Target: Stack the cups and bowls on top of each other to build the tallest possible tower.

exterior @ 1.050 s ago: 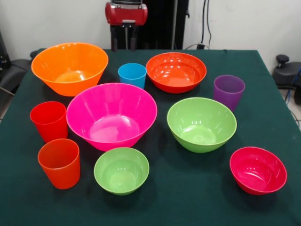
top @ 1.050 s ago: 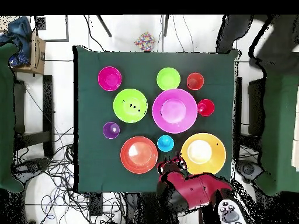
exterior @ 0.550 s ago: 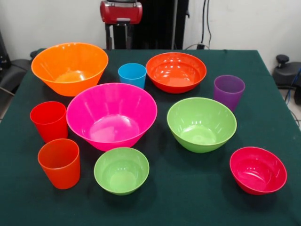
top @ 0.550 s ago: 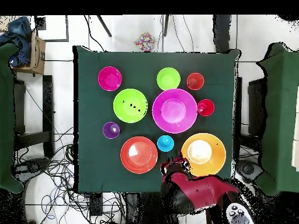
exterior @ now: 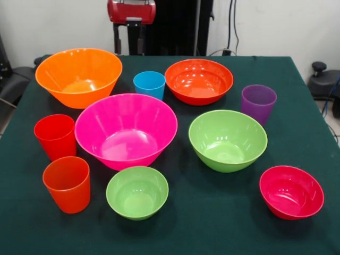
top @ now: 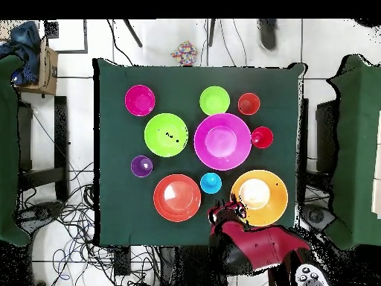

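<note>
- The gripper (exterior: pixel 129 45) has slid left along the far edge, towards the large orange bowl (exterior: pixel 78 75); its fingers seem parted, holding nothing.
- All cups and bowls sit unmoved, unstacked, on the table (exterior: pixel 297 133).

Ten vessels stand apart on the green table (exterior: pixel 223 234), none stacked. The pink bowl (exterior: pixel 126 130) sits between the red cup (exterior: pixel 55 136) and the green bowl (exterior: pixel 228 139). The gripper (exterior: pixel 129 45) hangs behind the orange bowl (exterior: pixel 78 76), its two fingers (exterior: pixel 116 46) parted, holding nothing.
</note>
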`<state>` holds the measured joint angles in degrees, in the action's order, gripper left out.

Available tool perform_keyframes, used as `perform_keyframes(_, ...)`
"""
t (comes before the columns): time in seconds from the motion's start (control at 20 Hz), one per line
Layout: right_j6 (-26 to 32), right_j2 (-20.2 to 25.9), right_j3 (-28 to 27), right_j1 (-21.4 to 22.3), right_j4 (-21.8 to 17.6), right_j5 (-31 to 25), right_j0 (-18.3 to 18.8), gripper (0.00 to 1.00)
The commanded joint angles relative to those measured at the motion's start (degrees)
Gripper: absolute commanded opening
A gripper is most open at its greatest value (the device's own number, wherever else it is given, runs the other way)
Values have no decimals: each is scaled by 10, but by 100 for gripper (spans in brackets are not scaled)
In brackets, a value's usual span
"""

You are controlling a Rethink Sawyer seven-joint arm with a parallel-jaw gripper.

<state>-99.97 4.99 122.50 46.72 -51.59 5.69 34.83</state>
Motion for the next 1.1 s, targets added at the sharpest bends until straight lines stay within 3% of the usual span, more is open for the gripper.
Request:
perform_keyframes(0.05, 6, 7, -9, -37, -66, -47, -36, 100)
perform_keyframes(0.5, -24, -85, -60, -108, -86, 34, -105, 100)
perform_keyframes(0.6, -22, -88, -62, -111, -91, 38, -105, 100)
perform_keyframes(0.85, -18, -79, -58, -107, -103, 31, -88, 100)
perform_keyframes(1.1, -22, 5, -19, -51, -81, -33, -32, 100)
